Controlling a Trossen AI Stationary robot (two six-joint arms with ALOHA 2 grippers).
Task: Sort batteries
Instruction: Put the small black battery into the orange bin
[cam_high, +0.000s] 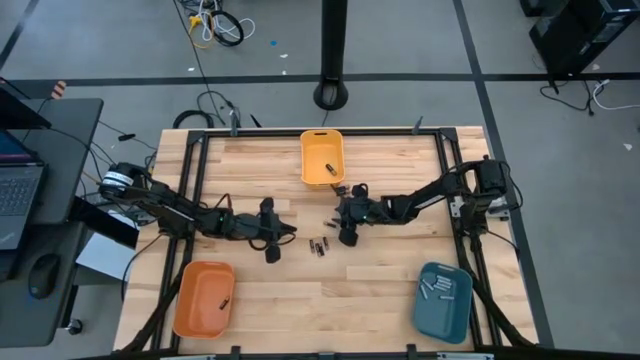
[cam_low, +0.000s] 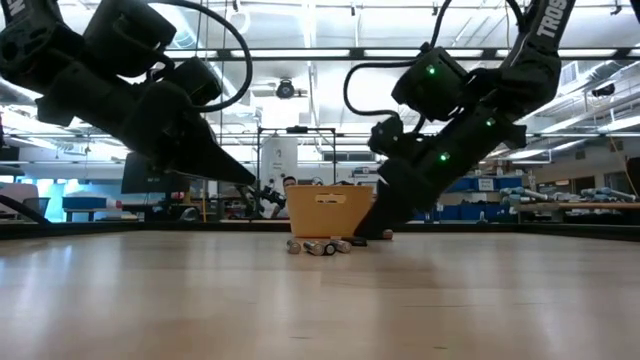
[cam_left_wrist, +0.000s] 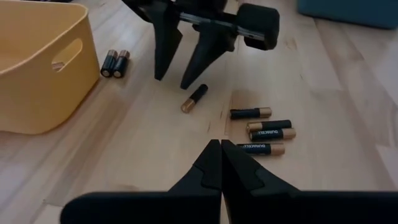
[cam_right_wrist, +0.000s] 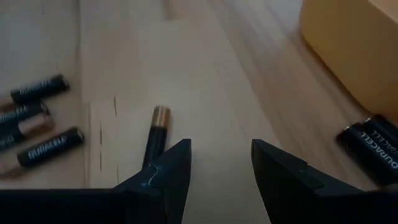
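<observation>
Several dark batteries with copper ends lie in a cluster (cam_left_wrist: 264, 130) mid-table, also in the high view (cam_high: 318, 246). A single battery (cam_right_wrist: 155, 134) lies apart from them, and a pair (cam_left_wrist: 115, 63) lies by the yellow bin (cam_high: 322, 157). My right gripper (cam_right_wrist: 221, 165) stands open, low over the table. The single battery lies outside its gap, with its dark end under one finger (cam_right_wrist: 168, 168). My left gripper (cam_left_wrist: 219, 163) is shut and empty, just short of the cluster. My right gripper comes slanting down from the table's right side. One finger's tip (cam_left_wrist: 186, 81) stands over the dark end (cam_right_wrist: 151, 155) of the single battery, which lies flat on the table. Whether the finger touches it, I cannot tell.
An orange bin (cam_high: 204, 298) at the near left holds one battery. A teal bin (cam_high: 443, 298) at the near right holds several. The yellow bin at the far middle holds one. Bare wood lies between the bins.
</observation>
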